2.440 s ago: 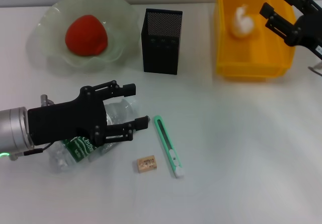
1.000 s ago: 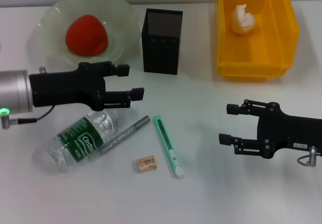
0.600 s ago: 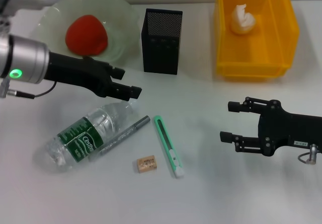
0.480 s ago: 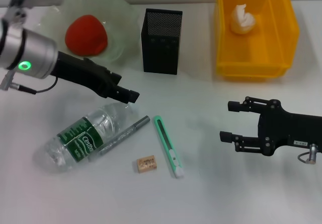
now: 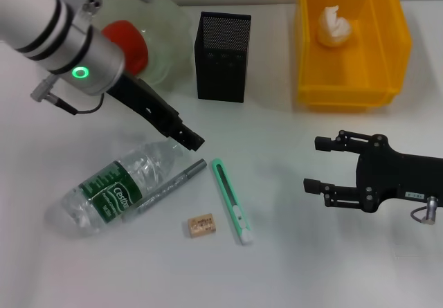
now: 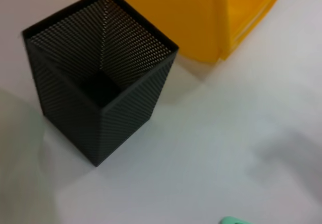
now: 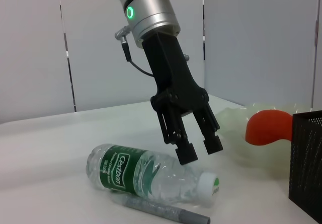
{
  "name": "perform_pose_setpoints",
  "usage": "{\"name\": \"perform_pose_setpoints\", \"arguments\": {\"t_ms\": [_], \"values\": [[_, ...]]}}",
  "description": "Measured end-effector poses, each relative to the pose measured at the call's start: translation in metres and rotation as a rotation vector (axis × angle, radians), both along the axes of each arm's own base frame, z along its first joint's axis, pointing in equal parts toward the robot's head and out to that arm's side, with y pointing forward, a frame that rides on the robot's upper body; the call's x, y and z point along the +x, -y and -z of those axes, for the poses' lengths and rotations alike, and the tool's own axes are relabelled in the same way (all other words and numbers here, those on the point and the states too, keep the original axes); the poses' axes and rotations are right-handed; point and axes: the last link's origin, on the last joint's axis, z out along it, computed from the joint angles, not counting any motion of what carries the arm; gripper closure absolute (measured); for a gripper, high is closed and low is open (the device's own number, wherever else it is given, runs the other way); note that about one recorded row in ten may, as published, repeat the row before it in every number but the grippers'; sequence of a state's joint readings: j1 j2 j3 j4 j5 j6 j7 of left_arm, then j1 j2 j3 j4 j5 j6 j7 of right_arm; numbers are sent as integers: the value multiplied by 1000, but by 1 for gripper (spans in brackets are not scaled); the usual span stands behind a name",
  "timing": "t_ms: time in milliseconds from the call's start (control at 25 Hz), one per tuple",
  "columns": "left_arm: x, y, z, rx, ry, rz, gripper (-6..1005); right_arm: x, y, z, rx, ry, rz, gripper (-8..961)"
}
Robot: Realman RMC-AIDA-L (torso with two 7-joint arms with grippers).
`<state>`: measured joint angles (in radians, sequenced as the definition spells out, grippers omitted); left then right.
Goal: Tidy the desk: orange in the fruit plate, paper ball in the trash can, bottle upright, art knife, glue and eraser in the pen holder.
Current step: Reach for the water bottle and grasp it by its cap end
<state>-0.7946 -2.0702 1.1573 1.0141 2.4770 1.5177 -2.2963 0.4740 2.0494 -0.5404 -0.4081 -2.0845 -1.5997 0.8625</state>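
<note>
The bottle (image 5: 114, 188) is lying flat with a grey pen (image 5: 173, 185) tucked against it, art knife (image 5: 230, 201) and eraser (image 5: 201, 225) beside. The left gripper (image 5: 190, 138) is poised above its cap, fingers apart; the right gripper (image 5: 315, 164) is spread open too, off to the side.

Left arm tilted steeply down; right arm level and low.

The left gripper (image 5: 188, 136) points downward toward the table's middle from the back-left corner, fingers (image 7: 186, 153) parted, holding nothing. The right gripper (image 5: 320, 164) lies horizontal near the table's right edge, fingers spread and directed leftward, holding nothing.
</note>
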Motion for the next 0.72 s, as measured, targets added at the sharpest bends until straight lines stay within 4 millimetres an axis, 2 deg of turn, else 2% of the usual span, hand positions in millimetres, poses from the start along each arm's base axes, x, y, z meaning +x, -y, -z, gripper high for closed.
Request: {"name": "perform_pose_setpoints", "arguments": {"t_ms": [40,80,280,480,560,720], "values": [[0,0,0,0,0,0,203,0,0,0,1,0,-1,199],[13,-1,10,-23,-66,15,203,0,0,0,1,1,-2,199],[16,-2,16,-21,-107,19,203,1,1,0,6,3,-4,199],[16,-2,16,-21,-107,19,203,2,2,0,5,4,-4,199],[7,-2,26,-16,-125,-2,203,2,2,0,4,5,-3,199],[3,-2,30,-16,-135,-4,203,2,2,0,3,6,-3,199]]}}
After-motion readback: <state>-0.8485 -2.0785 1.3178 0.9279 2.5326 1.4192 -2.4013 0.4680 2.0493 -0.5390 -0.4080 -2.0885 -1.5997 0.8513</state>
